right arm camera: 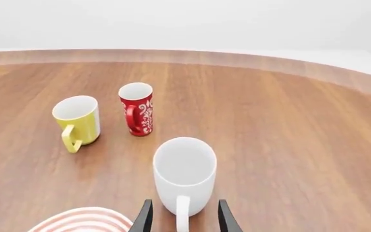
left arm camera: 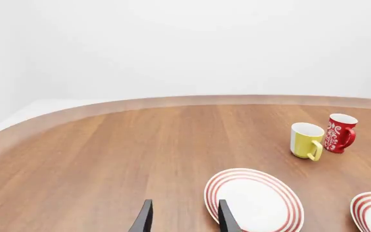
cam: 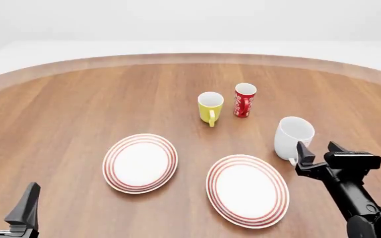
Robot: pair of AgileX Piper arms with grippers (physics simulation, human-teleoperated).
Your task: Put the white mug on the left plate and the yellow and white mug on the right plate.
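Scanning from the left, I find the left gripper [cam: 8,201] low at the near table edge, jaws parted, holding nothing and touching nothing. The left plate [cam: 140,162] lies bare beside the right plate [cam: 247,190], also bare. Beyond them stand the yellow and white mug [cam: 210,107] and, just beside it, a red patterned mug [cam: 245,100], both upright on the table [cam: 78,109] and well apart from either arm.

The white mug [cam: 292,137] stands upright off the right plate's far right rim, its handle [right arm camera: 183,212] pointing back toward the right gripper [cam: 317,151]. That gripper is open, one finger either side of the handle, gripping nothing; I cannot tell whether a finger touches it.

I judge the step in hand is grasping this mug. To do it well, I would centre the handle between the fingers, advance squarely, and close without tipping the mug.
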